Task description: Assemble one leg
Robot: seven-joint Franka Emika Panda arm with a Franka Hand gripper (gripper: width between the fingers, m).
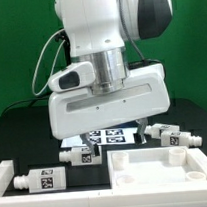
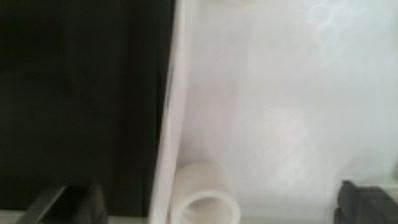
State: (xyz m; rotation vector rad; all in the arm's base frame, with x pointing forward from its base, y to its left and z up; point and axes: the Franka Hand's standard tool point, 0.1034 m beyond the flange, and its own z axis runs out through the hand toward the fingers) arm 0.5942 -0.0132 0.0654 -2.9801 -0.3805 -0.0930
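Black table (image 1: 19, 142), green backdrop. Item: white tabletop (image 1: 110, 103), below the arm. Tagged white legs, all lying loose: near leg (image 1: 42, 179) and second leg (image 1: 79, 153) at 8 o'clock of the tabletop, leg pair (image 1: 172, 138) beyond it. Gripper (image 2: 214, 198): fingers (image 2: 63, 203) spread wide, gripping nothing.

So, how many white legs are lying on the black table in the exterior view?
4: one leg at the exterior view's lower left, one left of centre, and two at the right, beyond the white tabletop. Others may be hidden.
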